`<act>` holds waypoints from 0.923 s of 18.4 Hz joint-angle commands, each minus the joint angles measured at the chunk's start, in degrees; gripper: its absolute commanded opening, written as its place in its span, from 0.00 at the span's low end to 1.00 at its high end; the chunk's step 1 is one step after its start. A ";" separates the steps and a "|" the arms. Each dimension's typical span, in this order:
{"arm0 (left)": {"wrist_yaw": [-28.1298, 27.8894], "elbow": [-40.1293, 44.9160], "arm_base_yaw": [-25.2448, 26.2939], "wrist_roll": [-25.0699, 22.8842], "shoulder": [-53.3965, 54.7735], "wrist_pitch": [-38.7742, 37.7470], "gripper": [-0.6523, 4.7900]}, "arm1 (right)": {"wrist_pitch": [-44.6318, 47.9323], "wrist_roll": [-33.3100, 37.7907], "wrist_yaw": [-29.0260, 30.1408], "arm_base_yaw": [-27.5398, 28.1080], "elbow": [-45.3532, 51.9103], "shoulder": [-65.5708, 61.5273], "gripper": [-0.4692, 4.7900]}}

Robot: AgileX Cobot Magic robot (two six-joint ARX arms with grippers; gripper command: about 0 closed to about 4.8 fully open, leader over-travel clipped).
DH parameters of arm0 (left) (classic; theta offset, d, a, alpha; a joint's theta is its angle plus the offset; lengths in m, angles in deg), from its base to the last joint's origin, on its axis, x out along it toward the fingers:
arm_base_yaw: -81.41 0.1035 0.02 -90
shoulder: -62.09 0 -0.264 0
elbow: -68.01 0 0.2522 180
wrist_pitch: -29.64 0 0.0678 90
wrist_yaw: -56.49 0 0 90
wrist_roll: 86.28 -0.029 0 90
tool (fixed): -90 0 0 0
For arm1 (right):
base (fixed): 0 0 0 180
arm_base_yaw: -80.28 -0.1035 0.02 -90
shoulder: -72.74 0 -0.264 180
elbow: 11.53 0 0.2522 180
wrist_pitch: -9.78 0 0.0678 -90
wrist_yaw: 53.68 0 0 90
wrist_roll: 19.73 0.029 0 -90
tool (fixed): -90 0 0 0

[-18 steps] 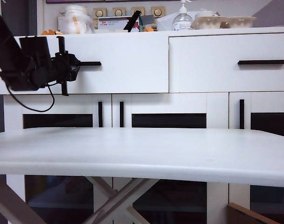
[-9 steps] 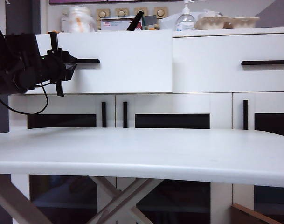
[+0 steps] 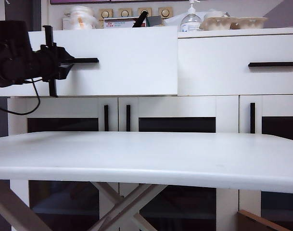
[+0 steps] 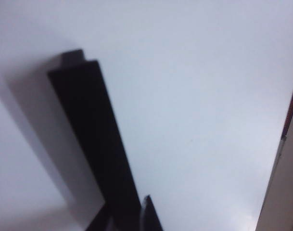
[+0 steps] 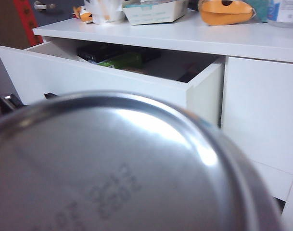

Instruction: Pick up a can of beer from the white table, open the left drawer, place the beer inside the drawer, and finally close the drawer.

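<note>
The left pincer [image 3: 64,61] is clamped narrow on the black bar handle [image 3: 86,60] of the left drawer [image 3: 122,62], which stands pulled out from the white cabinet [image 3: 223,110]. The right pincer, unseen from outside, holds the can of beer [image 5: 112,173] in a wide grip just in front of the open drawer; the can's silver end fills its wrist view. The white table [image 3: 151,154] lies below the drawer. Risks ahead: the grip sits near the handle's middle, but it could still slip off, and boxes already inside the drawer [image 5: 120,58] may block or tip the can.
</note>
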 commanded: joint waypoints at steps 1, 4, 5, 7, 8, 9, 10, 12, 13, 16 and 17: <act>0.98 6.99 -0.28 -2.49 -4.79 5.16 0.11 | 3.21 0.17 0.04 0.00 -0.66 0.61 0.39; 0.04 11.41 -0.28 -2.51 -7.65 5.35 0.11 | 3.21 0.17 0.04 0.00 -0.66 0.63 0.39; 0.00 14.10 -0.28 -2.51 -9.64 5.38 0.11 | 3.26 0.17 0.07 0.00 -0.66 0.66 0.39; -0.02 17.38 -0.28 -2.54 -12.41 5.33 0.11 | 3.65 0.17 0.04 0.00 -0.66 0.66 0.39; -0.02 18.32 -0.28 -2.54 -13.27 5.44 0.11 | 3.93 0.17 0.04 0.00 -0.66 0.66 0.39; -0.02 19.80 -0.28 -2.54 -14.62 5.64 0.11 | 4.59 0.20 0.07 0.00 -0.66 0.66 0.39; -0.02 21.42 -0.28 -2.54 -15.98 5.90 0.11 | 5.16 0.20 0.07 0.00 -0.66 0.70 0.39; 0.00 25.09 -0.31 -2.54 -19.04 5.99 0.11 | 5.46 0.17 0.04 0.00 -0.66 0.94 0.39; -0.04 26.99 -0.31 -2.54 -20.61 5.95 0.11 | 5.57 0.20 0.04 0.00 -0.66 0.96 0.39; -1.31 35.01 -0.31 -2.56 -27.71 5.68 0.11 | 6.16 0.20 0.04 0.00 -0.66 0.98 0.39; -1.31 36.44 -0.31 -2.54 -29.07 5.66 0.11 | 6.23 0.20 0.09 0.00 -0.66 0.98 0.39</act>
